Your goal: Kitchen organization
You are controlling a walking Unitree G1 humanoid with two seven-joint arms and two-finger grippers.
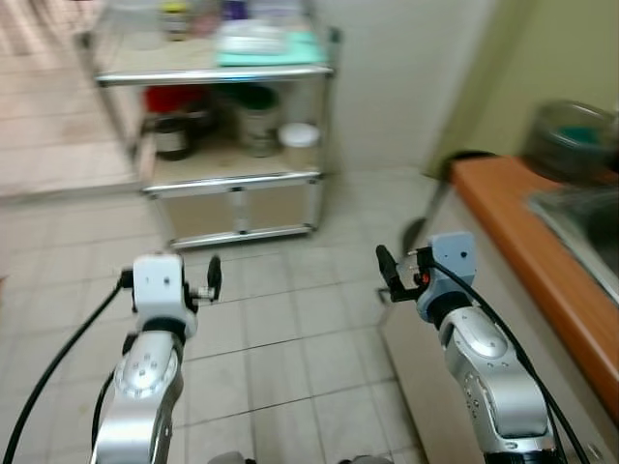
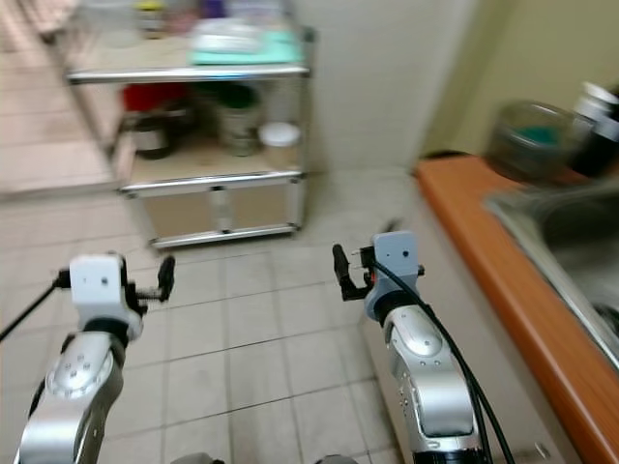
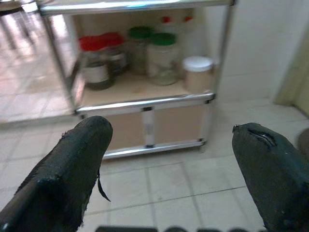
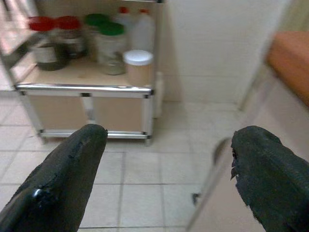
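Tiled floor (image 1: 290, 329) lies open between both arms and the metal shelf (image 1: 232, 179) ahead, which stands against the white wall (image 1: 406, 77). The orange table (image 1: 542, 261) edge runs along the right, just beside the right arm; sink (image 2: 571, 242) set into it. Left gripper (image 3: 169, 159): fingers spread apart, holding nothing. Right gripper (image 4: 166, 164): likewise spread, holding nothing. Jars (image 3: 161, 58) with red, green and white lids stand on the shelf's middle level, well apart from both grippers.

Head views soft with blur: things on the shelf unit's (image 1: 232, 179) top level unreadable. Container (image 1: 571, 135) on the tabletop (image 1: 527, 242) smeared, contents unclear. Sink (image 2: 580, 242) cut by the frame edge. Jar labels (image 3: 96, 75) too blurred to read.
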